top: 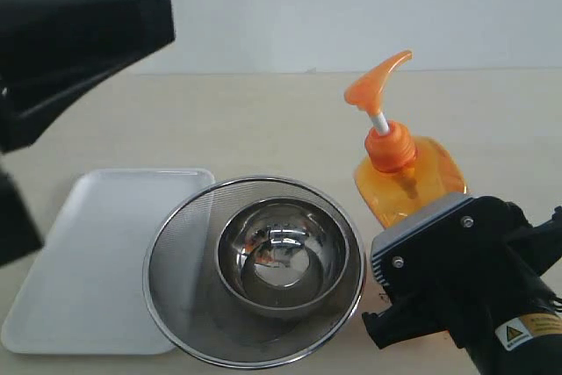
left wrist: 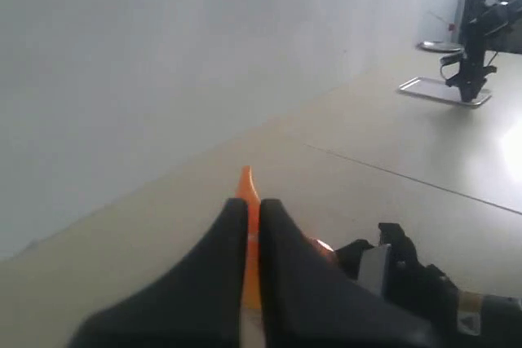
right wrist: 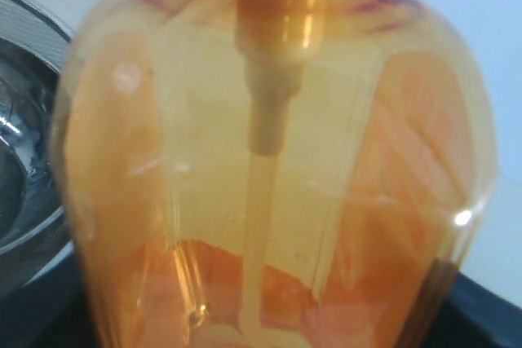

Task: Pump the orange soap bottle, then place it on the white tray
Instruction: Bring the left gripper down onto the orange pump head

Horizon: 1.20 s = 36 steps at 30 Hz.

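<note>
R gripper (top: 420, 222) lower R of the exterior view. Its jaws sit either side of the orange soap bottle (top: 409, 175) low on the body and hold it. The bottle fills the R wrist view, w/ dark jaw parts at both lower corners. Bottle leans, pump head (top: 378, 85) up, white stem showing.

Just L of it is the steel mesh strainer (top: 180, 243) w/ a steel bowl (top: 281, 256) inside. The white tray (top: 97, 252) lies flat beyond the strainer's L side, its R edge under the strainer rim, well apart from the bottle.

L gripper (left wrist: 253, 206): fingers pressed together, nothing between them. The orange spout tip shows just past them; touching or not, can't tell.

Beige table (top: 263, 120), then a pale wall.
</note>
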Available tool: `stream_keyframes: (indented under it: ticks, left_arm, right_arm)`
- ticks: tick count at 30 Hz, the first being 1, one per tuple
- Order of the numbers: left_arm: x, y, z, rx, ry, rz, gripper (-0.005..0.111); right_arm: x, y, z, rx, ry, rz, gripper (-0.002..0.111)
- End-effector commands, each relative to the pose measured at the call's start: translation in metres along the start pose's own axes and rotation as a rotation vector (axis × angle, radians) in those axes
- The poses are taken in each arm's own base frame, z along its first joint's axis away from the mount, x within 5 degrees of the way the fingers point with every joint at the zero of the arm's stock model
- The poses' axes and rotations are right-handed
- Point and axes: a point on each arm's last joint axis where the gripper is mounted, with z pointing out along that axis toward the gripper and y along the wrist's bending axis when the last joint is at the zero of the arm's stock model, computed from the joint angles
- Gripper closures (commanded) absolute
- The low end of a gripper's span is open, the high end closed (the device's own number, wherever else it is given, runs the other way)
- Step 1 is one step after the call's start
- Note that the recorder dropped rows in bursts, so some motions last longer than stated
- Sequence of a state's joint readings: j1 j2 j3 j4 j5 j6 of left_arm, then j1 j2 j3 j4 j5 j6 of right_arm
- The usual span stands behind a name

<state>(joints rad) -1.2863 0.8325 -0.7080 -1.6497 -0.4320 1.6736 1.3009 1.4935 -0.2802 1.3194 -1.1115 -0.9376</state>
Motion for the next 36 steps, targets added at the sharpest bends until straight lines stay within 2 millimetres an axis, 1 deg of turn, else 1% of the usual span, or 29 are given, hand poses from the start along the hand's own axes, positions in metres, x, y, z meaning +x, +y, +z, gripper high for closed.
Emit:
stream_keyframes:
  ticks: [1, 5, 7, 8, 12, 15, 18, 21, 24, 25, 27, 31, 33, 36]
  left_arm:
    - [-0.022, 0.005, 0.016, -0.008, -0.011, 0.087, 0.102]
    - [-0.033, 0.015, 0.029, -0.023, -0.033, 0.082, 0.102]
    - [-0.032, 0.023, 0.039, -0.034, -0.024, 0.084, 0.102]
    - [-0.029, 0.027, 0.043, -0.039, -0.014, 0.084, 0.102]
    - [-0.007, 0.038, 0.062, 0.004, 0.05, 0.088, 0.102]
    - [0.002, 0.052, 0.072, 0.003, 0.077, 0.074, 0.102]
    - [0.008, 0.071, 0.077, 0.023, 0.079, 0.05, 0.102]
    - [0.013, 0.086, 0.08, 0.117, 0.063, 0.02, 0.102]
    - [0.019, 0.104, 0.085, 0.232, 0.141, -0.001, 0.102]
    - [0.021, 0.113, 0.088, 0.267, 0.181, -0.015, 0.102]
    - [0.019, 0.12, 0.094, 0.373, 0.213, -0.033, 0.102]
    - [0.008, 0.117, 0.106, 0.648, 0.217, -0.026, 0.102]
    - [0.007, 0.113, 0.112, 0.686, 0.239, 0.011, 0.102]
    - [0.008, 0.101, 0.125, 0.702, 0.31, 0.078, 0.102]
  right_arm:
    - [-0.007, -0.005, -0.001, 0.038, -0.06, 0.001, 0.108]
    - [-0.007, -0.005, -0.001, 0.038, -0.06, 0.001, 0.108]
    - [-0.007, -0.005, -0.001, 0.038, -0.06, 0.001, 0.108]
    - [-0.007, -0.005, -0.001, 0.038, -0.06, 0.001, 0.108]
    - [-0.007, -0.005, -0.001, 0.038, -0.06, 0.001, 0.108]
    - [-0.006, -0.005, -0.001, 0.036, -0.059, 0.001, 0.108]
    - [-0.006, -0.005, -0.001, 0.035, -0.058, 0.001, 0.108]
    - [-0.006, -0.004, -0.001, 0.03, -0.053, 0.001, 0.108]
    - [-0.005, -0.004, -0.001, 0.021, -0.047, 0.005, 0.108]
    - [-0.005, -0.003, -0.001, 0.017, -0.045, 0.004, 0.108]
    - [-0.005, -0.003, -0.001, 0.01, -0.039, 0.004, 0.108]
    - [-0.005, -0.003, -0.001, 0.008, -0.042, 0.003, 0.108]
    - [-0.005, -0.002, -0.001, 0.006, -0.046, -0.007, 0.108]
    - [-0.005, -0.002, -0.001, 0.006, -0.045, -0.011, 0.108]
